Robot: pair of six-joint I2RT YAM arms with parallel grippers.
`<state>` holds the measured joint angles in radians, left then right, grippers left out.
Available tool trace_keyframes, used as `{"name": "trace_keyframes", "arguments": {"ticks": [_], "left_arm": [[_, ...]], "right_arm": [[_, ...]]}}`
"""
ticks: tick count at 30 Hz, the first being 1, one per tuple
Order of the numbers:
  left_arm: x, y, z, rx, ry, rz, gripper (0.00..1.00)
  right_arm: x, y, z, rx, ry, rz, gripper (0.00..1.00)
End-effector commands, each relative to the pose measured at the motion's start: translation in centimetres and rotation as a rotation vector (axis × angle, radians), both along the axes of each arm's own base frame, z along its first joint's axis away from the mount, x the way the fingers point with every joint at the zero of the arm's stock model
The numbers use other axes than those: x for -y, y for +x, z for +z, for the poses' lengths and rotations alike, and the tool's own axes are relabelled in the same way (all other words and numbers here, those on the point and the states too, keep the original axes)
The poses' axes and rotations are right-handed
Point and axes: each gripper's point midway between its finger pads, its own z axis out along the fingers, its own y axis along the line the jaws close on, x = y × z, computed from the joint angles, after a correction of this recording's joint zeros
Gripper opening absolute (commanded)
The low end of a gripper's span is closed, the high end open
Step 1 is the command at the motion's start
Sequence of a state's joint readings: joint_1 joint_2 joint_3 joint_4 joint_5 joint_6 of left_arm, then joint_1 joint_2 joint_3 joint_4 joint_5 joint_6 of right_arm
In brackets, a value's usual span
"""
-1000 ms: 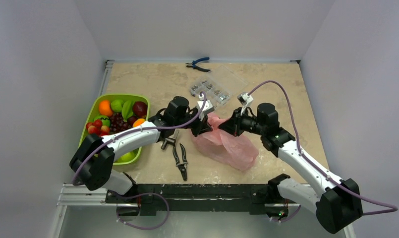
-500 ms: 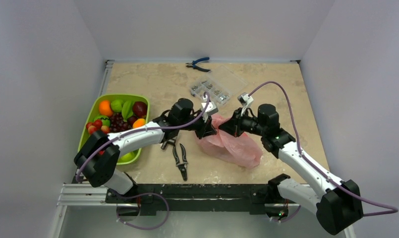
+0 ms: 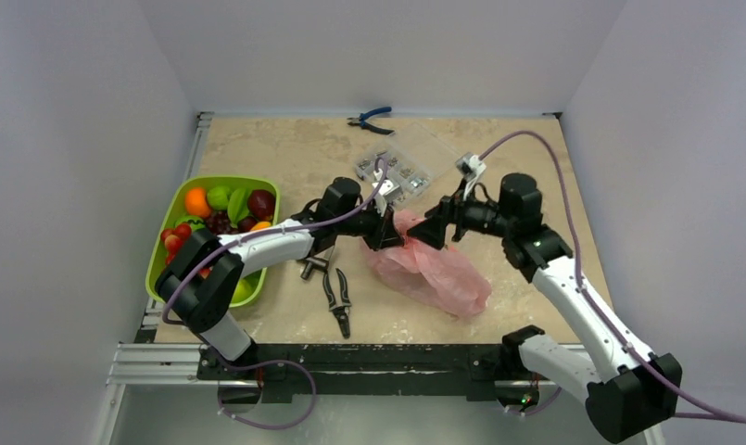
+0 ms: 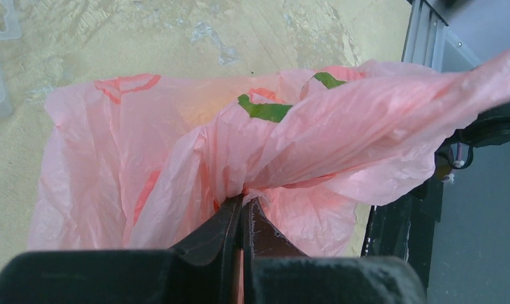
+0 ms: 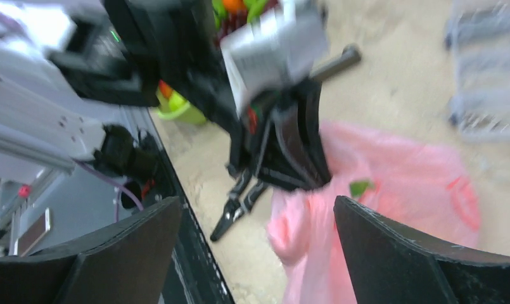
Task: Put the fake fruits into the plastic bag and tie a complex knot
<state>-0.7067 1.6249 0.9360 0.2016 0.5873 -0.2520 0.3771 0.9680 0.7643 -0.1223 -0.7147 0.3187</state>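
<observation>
env: robot lab cell | plain white walls [image 3: 82,111] | alu rail [image 3: 156,366] | pliers [image 3: 337,295], parts box [image 3: 401,167]

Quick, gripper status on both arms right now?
Left gripper: shut on the plastic bag, pinching a fold of its film.
Right gripper: open, holding nothing.

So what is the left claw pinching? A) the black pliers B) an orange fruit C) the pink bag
C: in the left wrist view the left claw is shut on a fold of the pink bag; the pliers lie apart from it.
</observation>
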Motion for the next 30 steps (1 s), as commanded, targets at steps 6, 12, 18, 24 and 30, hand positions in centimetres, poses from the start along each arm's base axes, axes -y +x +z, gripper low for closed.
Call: {"name": "trace_keyframes", "arguments": {"ticks": [6,12,18,24,30], "left_arm": [[-0.6,-1.5,2.2,0.035,-0.063,-0.040,0.00],[-0.4,-2.4,2.3,0.051,-0.045,-0.066,0.00],[0.3,-2.5,1.7,0.010,-0.032,-0.062,0.00],[1.5,-1.7,2.0,-0.010,-0.075,-0.058,0.00],[1.2,-0.4,3.4,0.025,-0.124,-0.061,0.00]], "right_arm": [[6.8,6.3,4.7,0.016,-0.072,-0.181,0.64],[7.0,5.1,-4.7,-0.164,-0.215,-0.023,0.23],[4.7,1.9,-8.4,-0.281,-0.220,0.193,0.28],[1.2,-1.0,-9.5,-0.351,-0.163,0.379,0.49],[-2.5,1.6,-9.6,-0.320,-0.016,0.292,0.59]]}}
